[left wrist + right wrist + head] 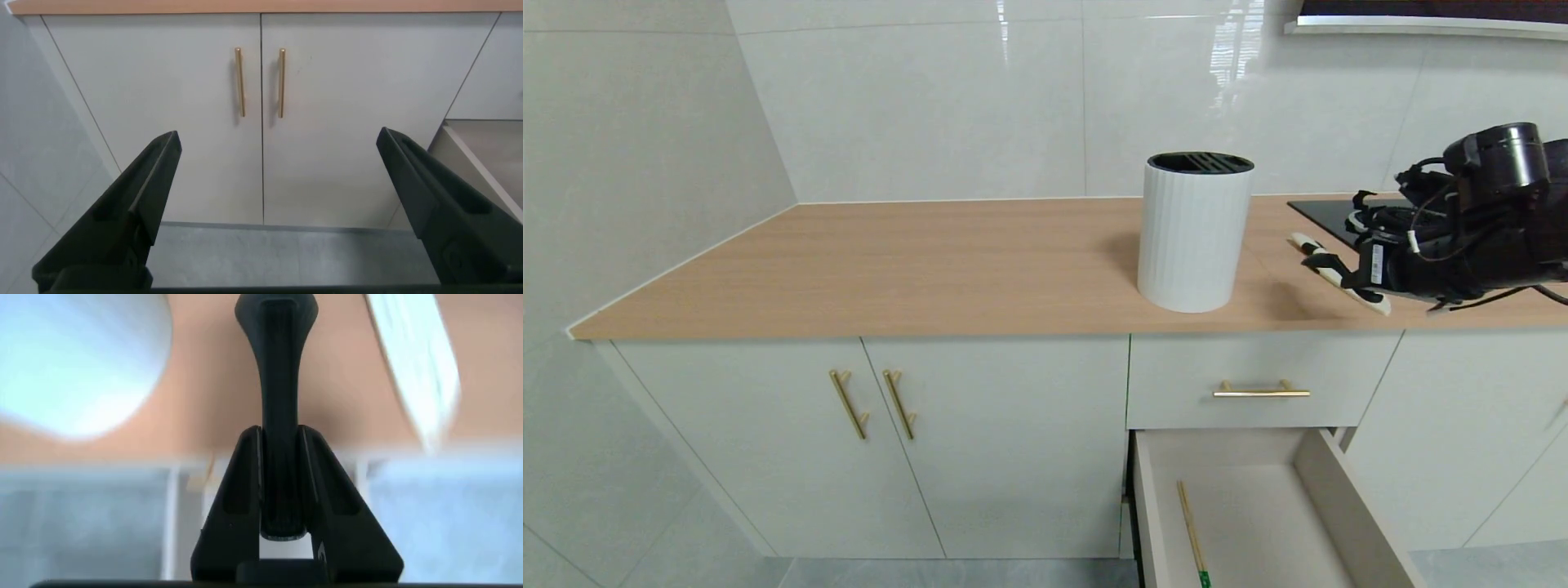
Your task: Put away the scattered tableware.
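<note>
My right gripper (1339,269) hovers over the right end of the wooden countertop (931,261), shut on a slim black utensil handle (278,359) that sticks out past its fingertips. A long white utensil with black marks (1372,302) lies on the counter just under and beside that gripper; it also appears as a pale strip, the white utensil (413,367). To the gripper's left stands a white ribbed utensil holder (1194,237) with a slotted black top. My left gripper (278,145) hangs low in front of the cabinet doors, open and empty.
Below the counter a drawer (1307,490) is pulled open, with a wooden chopstick (1192,535) lying inside. A black cooktop (1327,214) sits at the back right. Two cabinet doors with gold handles (874,404) are shut. Tiled walls close off the back and left.
</note>
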Available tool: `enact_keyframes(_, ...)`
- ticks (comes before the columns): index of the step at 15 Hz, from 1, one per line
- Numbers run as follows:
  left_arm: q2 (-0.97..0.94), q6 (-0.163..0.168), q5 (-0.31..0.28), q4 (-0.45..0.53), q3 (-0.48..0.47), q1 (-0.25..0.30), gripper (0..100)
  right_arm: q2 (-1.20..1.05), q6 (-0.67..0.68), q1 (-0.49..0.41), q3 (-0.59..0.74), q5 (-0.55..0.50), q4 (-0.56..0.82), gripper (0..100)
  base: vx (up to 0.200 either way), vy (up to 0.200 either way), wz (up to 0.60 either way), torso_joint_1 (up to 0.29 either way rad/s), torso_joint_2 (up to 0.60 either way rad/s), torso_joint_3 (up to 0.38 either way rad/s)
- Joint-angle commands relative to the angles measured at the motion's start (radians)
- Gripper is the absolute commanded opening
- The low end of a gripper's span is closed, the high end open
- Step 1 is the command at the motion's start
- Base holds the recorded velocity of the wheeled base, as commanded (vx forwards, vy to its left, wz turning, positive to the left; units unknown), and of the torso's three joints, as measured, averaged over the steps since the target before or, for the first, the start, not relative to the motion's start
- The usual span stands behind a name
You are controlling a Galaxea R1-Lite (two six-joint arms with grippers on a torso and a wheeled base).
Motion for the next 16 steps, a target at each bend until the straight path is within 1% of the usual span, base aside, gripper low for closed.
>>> enact_keyframes(1, 0.001, 0.0, 0.0, 0.0, 0.0, 0.0, 100, -0.214, 0.042, 0.05, 0.173, -0.013, 0.011, 0, 0.0, 0.0, 0.0, 0.0, 0.0, 0.0)
enact_keyframes(2, 0.001, 0.0, 0.0, 0.0, 0.0, 0.0, 100, -0.252, 0.042, 0.067, 0.251, -0.021, 0.005, 0, 0.0, 0.0, 0.0, 0.0, 0.0, 0.0)
enact_keyframes(3, 0.0, 0.0, 0.0, 0.0, 0.0, 0.0, 100, -0.266, 0.043, 0.075, 0.289, -0.032, 0.005, 0, 0.0, 0.0, 0.0, 0.0, 0.0, 0.0)
enact_keyframes(5, 0.0, 0.0, 0.0, 0.0, 0.0, 0.0, 100, -0.29, 0.048, 0.125, 0.397, -0.081, 0.001, 0, 0.0, 0.0, 0.0, 0.0, 0.0, 0.0)
enact_keyframes(6, 0.0, 0.0, 0.0, 0.0, 0.0, 0.0, 100, -0.293, 0.048, 0.15, 0.428, -0.091, 0.001, 0, 0.0, 0.0, 0.0, 0.0, 0.0, 0.0)
enact_keyframes(8, 0.001, 0.0, 0.0, 0.0, 0.0, 0.0, 100, -0.275, 0.048, 0.201, 0.472, -0.096, 0.001, 0, 0.0, 0.0, 0.0, -0.071, 0.14, 0.097)
enact_keyframes(9, 0.0, 0.0, 0.0, 0.0, 0.0, 0.0, 100, -0.255, 0.048, 0.208, 0.486, -0.097, -0.004, 0, 0.0, 0.0, 0.0, -0.139, 0.35, 0.217)
enact_keyframes(13, 0.001, 0.0, 0.0, 0.0, 0.0, 0.0, 100, -0.2, 0.046, 0.208, 0.547, -0.127, -0.099, 0, 0.0, 0.0, 0.0, -0.172, 0.44, 0.267)
enact_keyframes(16, 0.0, 0.0, 0.0, 0.0, 0.0, 0.0, 100, -0.149, 0.046, 0.208, 0.555, -0.127, -0.116, 0, 0.0, 0.0, 0.0, -0.167, 0.46, 0.292)
